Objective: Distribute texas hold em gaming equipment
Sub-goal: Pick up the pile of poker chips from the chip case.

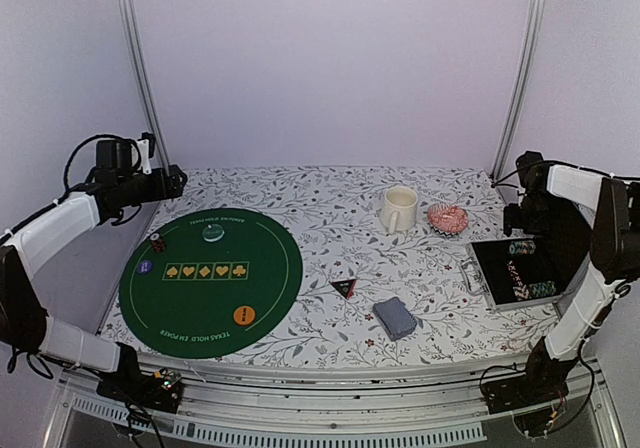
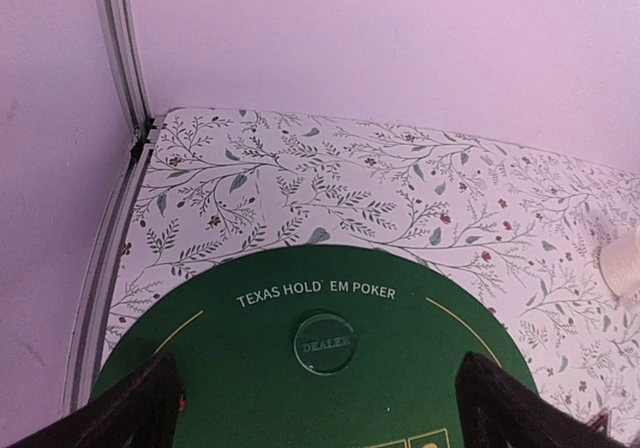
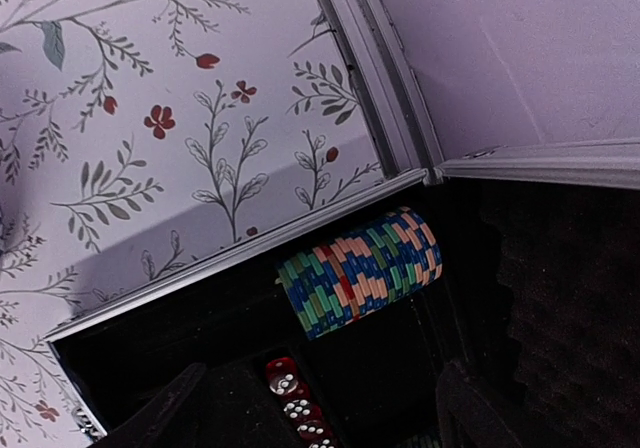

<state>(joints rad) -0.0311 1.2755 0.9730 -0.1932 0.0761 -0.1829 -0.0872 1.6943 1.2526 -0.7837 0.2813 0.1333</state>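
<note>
A clear "DEALER" disc lies at the back of the round green mat, with an orange disc button at its front. Small chips sit near the mat's left edge. The black-and-red triangular marker and the grey-blue card deck lie on the floral cloth. My left gripper is open and empty, raised at the back left; in its wrist view the clear disc shows between the fingers. My right gripper is open over the case, above a row of striped chips.
An open black case at the right holds chip rows and red dice. A cream mug and a red-patterned dish stand at the back right. Metal posts rise at both back corners.
</note>
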